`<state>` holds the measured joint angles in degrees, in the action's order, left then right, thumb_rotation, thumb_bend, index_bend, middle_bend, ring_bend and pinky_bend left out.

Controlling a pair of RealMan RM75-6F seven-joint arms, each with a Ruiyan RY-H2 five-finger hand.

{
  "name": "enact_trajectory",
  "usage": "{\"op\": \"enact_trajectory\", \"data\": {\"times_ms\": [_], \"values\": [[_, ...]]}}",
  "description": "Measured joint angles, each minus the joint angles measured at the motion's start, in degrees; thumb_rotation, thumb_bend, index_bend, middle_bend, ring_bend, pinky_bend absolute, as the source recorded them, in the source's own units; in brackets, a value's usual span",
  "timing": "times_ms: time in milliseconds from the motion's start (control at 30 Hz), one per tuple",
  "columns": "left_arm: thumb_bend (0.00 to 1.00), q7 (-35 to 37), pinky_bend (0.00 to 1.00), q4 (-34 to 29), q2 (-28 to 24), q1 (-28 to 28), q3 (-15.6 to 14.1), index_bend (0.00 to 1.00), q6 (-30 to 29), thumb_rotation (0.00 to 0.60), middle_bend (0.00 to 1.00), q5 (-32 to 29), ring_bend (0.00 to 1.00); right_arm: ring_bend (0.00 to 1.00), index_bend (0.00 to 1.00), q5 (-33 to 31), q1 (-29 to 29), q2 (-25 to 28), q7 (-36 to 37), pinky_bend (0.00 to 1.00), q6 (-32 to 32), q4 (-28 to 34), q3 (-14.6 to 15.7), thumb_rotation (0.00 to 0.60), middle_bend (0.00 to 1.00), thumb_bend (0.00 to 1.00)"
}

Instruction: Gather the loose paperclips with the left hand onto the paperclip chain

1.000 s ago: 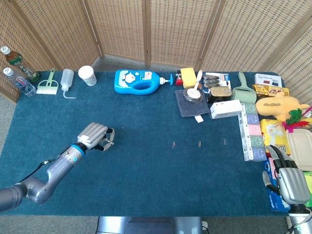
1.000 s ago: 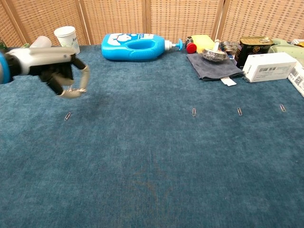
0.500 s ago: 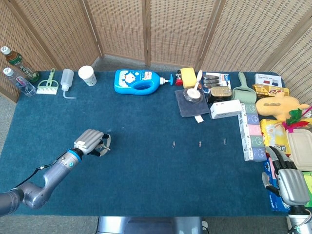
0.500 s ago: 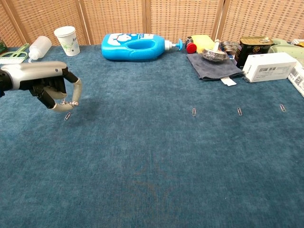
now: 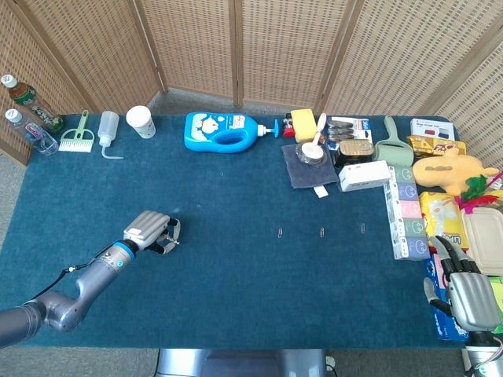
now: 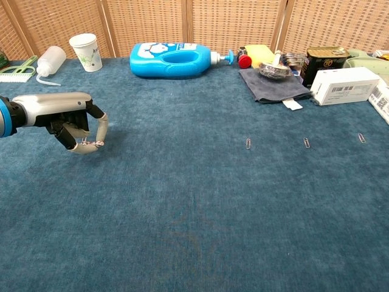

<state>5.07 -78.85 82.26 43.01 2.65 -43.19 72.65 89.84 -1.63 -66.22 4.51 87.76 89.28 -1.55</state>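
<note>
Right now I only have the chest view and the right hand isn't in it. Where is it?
Observer: In the head view, the right hand is at the table's near right corner, fingers apart and holding nothing, beside the snack packets.
Operator: Good. Here the left hand pinches the paperclip chain. What lies past the rightmost paperclip?
Observer: A row of small pastel boxes runs from the white carton toward the near edge, just right of that paperclip and apart from it.
</note>
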Motion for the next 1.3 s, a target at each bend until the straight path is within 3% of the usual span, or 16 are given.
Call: {"op": "enact_trajectory", "data": {"times_ms": [233, 600, 1133, 1233, 1300], "values": [[0.39, -0.1, 1.00, 0.4, 0.5, 0.2, 0.6, 0.67, 0.0, 0.600, 1.00, 0.3, 1.00, 0.10, 0.00, -0.1, 0.0, 0.1, 0.0, 0.22, 0.0, 0.0, 0.0, 0.600, 0.12, 0.51], [0.39, -3.5, 1.00, -1.3, -1.4, 4.2, 6.0, 0.67, -0.6, 0.600, 1.00, -0.7, 1.00, 0.10, 0.00, 0.0, -0.1, 0.0, 0.1, 0.22, 0.0, 0.0, -0.1, 0.600, 0.12, 0.51], [0.39, -12.0, 1.00, 16.8, 10.1, 14.5, 12.3, 0.62, 7.1, 0.600, 1.00, -16.7, 1.00, 0.10, 0.00, -0.9, 0.0, 0.0, 0.6, 0.22, -0.1, -0.4, -0.5, 0.600, 0.12, 0.51], [0.39, -13.8, 1.00, 20.0, 12.8, 16.4, 12.7, 0.55, 7.9, 0.600, 0.99, -18.7, 0.97, 0.10, 0.00, -1.1, 0.0, 0.0, 0.7, 0.22, -0.1, -0.6, -0.6, 0.600, 0.12, 0.51], [0.38, -14.7, 0.95, 21.2, 13.9, 17.1, 12.6, 0.46, 8.4, 0.600, 0.93, -19.5, 0.90, 0.10, 0.00, -1.4, 0.1, 0.0, 0.9, 0.22, -0.2, -0.7, -0.6, 0.600, 0.12, 0.51]]}}
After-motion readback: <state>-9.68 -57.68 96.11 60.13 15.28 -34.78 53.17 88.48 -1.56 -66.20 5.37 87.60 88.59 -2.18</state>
